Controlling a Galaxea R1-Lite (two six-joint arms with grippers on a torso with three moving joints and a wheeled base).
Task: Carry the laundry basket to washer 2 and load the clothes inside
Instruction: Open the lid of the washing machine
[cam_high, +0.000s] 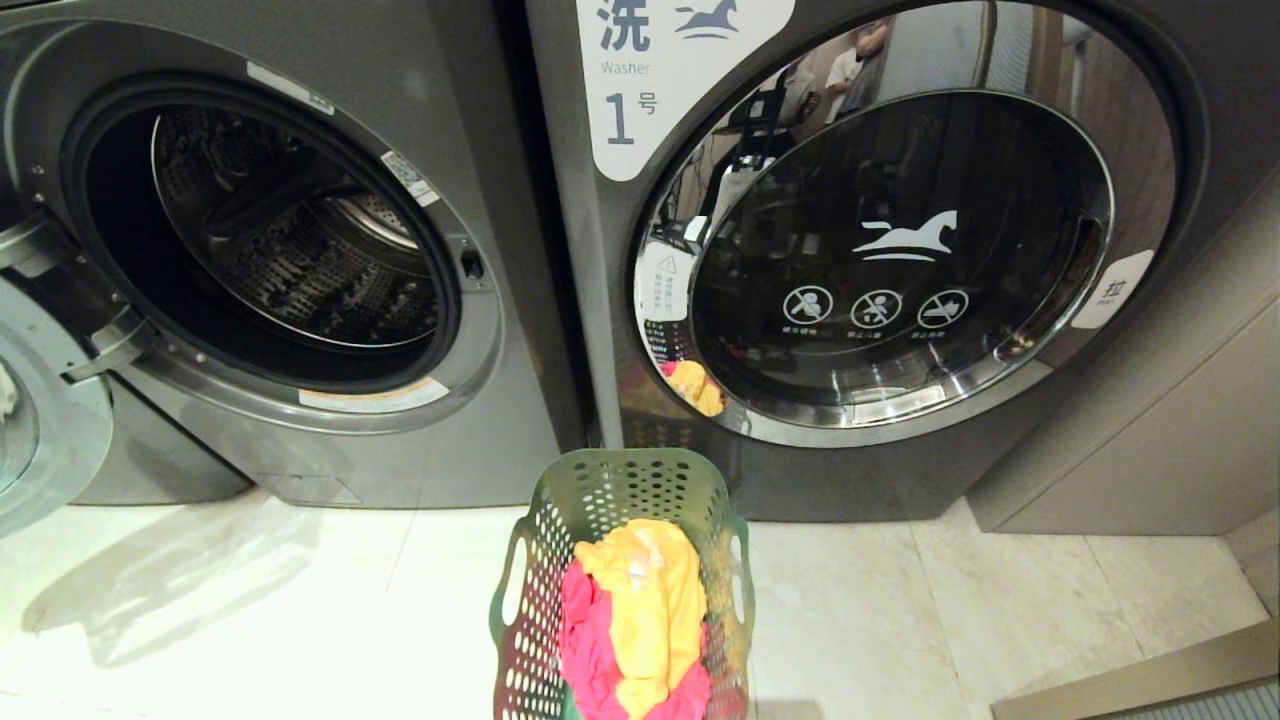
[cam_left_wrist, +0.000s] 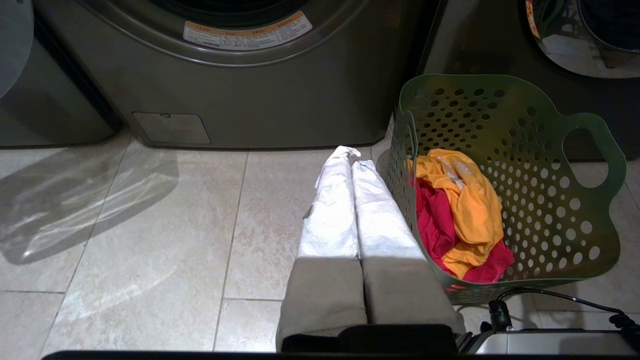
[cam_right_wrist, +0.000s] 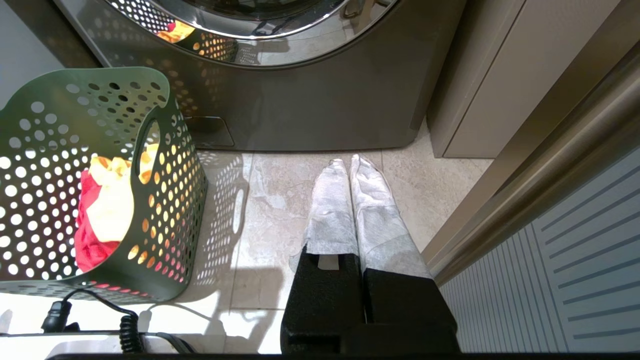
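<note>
The green holed laundry basket (cam_high: 620, 490) stands on the tiled floor in front of the gap between two grey washers. Inside lie the clothes: a yellow garment (cam_high: 640, 590) over a pink-red one (cam_high: 585, 640). The left machine (cam_high: 480, 330), which I take for washer 2, shows no number; its door (cam_high: 40, 420) is swung open and its drum (cam_high: 300, 240) looks bare. My left gripper (cam_left_wrist: 350, 157) hangs shut and holds nothing, just left of the basket (cam_left_wrist: 500, 100). My right gripper (cam_right_wrist: 347, 162) is shut and holds nothing, to the right of the basket (cam_right_wrist: 75, 100).
The right machine carries a label with a 1 (cam_high: 640, 90), and its glass door (cam_high: 900, 250) is closed. A beige cabinet (cam_high: 1150, 430) stands beside it, with a ribbed panel (cam_right_wrist: 575, 250) close by my right gripper. A coiled black cable (cam_right_wrist: 127, 325) lies near the basket.
</note>
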